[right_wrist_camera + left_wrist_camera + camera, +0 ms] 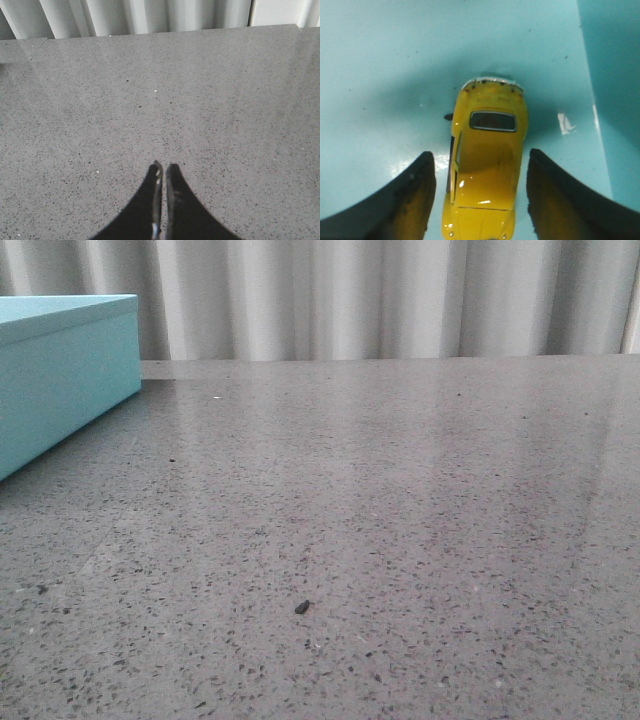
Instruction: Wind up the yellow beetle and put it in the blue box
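The yellow beetle (487, 170) lies on the turquoise floor of the blue box (380, 75) in the left wrist view, seen from above. My left gripper (481, 153) is open around it, with a strip of box floor showing between the car and each dark finger. In the front view the blue box (60, 370) stands at the far left of the table; the beetle and both grippers are out of that view. My right gripper (164, 165) is shut with nothing in it, over the grey table.
A darker turquoise box wall (615, 60) rises beside the car. The speckled grey table (380, 520) stretches back to a pleated white curtain (350, 295). A small dark crumb (301, 607) lies on the tabletop near the front.
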`<action>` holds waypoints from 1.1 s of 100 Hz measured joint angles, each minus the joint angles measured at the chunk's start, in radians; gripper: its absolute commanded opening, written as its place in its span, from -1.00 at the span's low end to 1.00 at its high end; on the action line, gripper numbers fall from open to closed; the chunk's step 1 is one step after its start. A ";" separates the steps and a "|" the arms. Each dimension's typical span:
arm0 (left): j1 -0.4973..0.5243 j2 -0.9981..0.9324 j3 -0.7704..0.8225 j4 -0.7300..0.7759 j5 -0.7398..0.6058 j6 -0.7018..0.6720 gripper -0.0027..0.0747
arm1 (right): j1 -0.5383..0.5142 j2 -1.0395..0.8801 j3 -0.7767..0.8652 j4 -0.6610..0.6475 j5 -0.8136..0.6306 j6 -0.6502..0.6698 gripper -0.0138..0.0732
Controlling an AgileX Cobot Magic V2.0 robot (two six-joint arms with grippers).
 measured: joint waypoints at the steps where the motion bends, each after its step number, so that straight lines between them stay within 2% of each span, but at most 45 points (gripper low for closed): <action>1: 0.000 -0.004 -0.002 -0.005 0.002 0.000 -0.38 | 0.000 0.000 0.000 0.000 0.000 0.000 -0.82; 15: 0.000 -0.050 -0.038 -0.038 0.004 0.000 -0.99 | 0.000 0.000 0.000 0.000 0.012 0.000 -0.82; 43: 0.000 -0.172 -0.048 -0.103 0.014 0.000 -0.99 | 0.000 0.000 0.003 -0.019 0.009 0.000 -0.82; 68: 0.000 -0.342 -0.041 -0.112 -0.053 0.000 -0.99 | 0.000 -0.032 0.086 -0.026 -0.089 0.000 -0.82; 90: 0.000 -0.548 0.067 -0.116 -0.213 0.000 -0.99 | 0.000 -0.113 0.163 -0.029 -0.197 0.000 -0.82; 110: 0.000 -0.749 0.283 -0.116 -0.433 0.014 -0.99 | 0.000 -0.160 0.251 -0.029 -0.334 0.000 -0.83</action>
